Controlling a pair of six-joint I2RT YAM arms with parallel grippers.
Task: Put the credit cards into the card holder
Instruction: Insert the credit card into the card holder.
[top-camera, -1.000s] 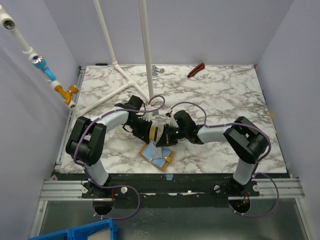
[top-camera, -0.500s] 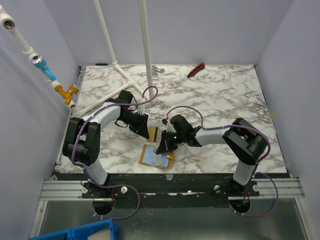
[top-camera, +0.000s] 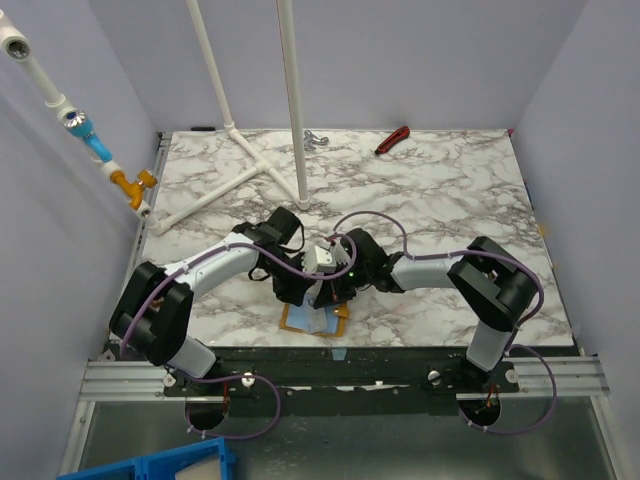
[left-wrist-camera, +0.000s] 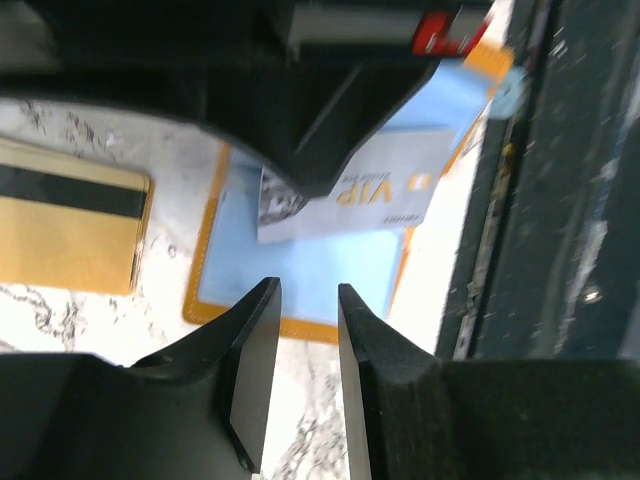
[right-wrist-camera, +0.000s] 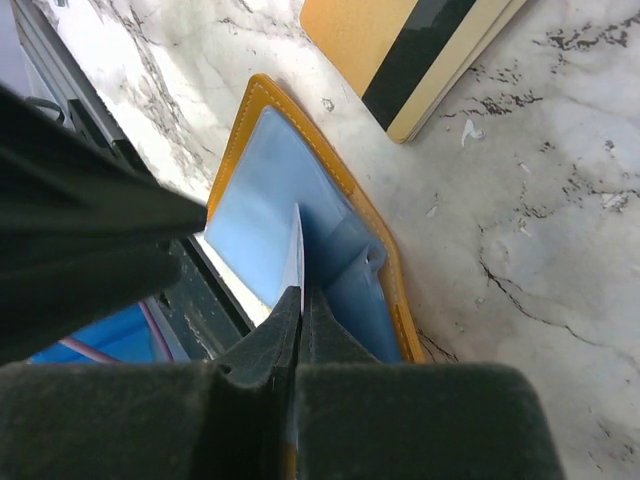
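Note:
The card holder (top-camera: 300, 322), blue with an orange rim (right-wrist-camera: 255, 100), lies open at the table's near edge. My right gripper (right-wrist-camera: 300, 292) is shut on the pale grey-blue credit card (left-wrist-camera: 370, 195), held on edge with its lower edge at the holder's pocket (right-wrist-camera: 345, 270). The gold-tan credit card (left-wrist-camera: 70, 225) with the dark stripe lies flat on the marble just beyond the holder (left-wrist-camera: 300, 265). My left gripper (left-wrist-camera: 308, 290) hovers over the holder's rim, open a narrow gap, nothing between its fingers. In the top view it (top-camera: 297, 293) sits close beside the right gripper (top-camera: 330, 300).
The table's front edge and dark rail (left-wrist-camera: 540, 250) run right beside the holder. A white pipe frame (top-camera: 220, 185) and upright pole (top-camera: 293, 100) stand at the back left. A red-handled tool (top-camera: 392, 140) lies at the far edge.
The left gripper opened, drew back from the gold-tan card, then swung forward over the holder. The right gripper kept hold of the grey-blue card and sank a little toward the holder.

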